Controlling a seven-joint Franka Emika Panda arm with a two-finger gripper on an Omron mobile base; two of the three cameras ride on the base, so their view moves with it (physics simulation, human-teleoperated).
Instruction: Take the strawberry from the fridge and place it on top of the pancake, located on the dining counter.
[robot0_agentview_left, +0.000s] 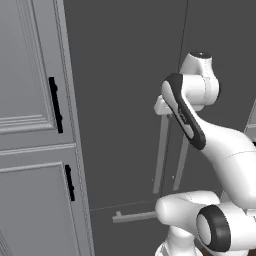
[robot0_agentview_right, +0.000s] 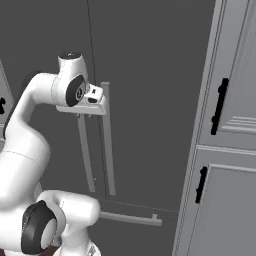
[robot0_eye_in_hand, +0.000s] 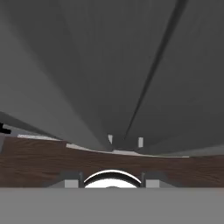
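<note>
The fridge (robot0_agentview_left: 125, 75) fills the middle of both base views, its dark grey doors closed. Its two long grey bar handles (robot0_agentview_left: 161, 155) (robot0_agentview_right: 107, 140) hang side by side at the door seam. My gripper (robot0_agentview_right: 92, 102) (robot0_agentview_left: 162, 106) sits right at the top ends of these handles, close against the doors. In the hand view the fingertips (robot0_eye_in_hand: 72, 179) stand well apart with nothing between them, and the view runs down the door fronts (robot0_eye_in_hand: 87, 65) to the floor. The strawberry is hidden. The pancake and the dining counter are out of view.
Light grey paneled cabinets with black handles flank the fridge (robot0_agentview_left: 30, 100) (robot0_agentview_right: 235, 100). A horizontal grey drawer handle (robot0_agentview_left: 132, 216) (robot0_agentview_right: 130, 219) runs low across the fridge. Brown wood floor (robot0_eye_in_hand: 43, 166) lies below.
</note>
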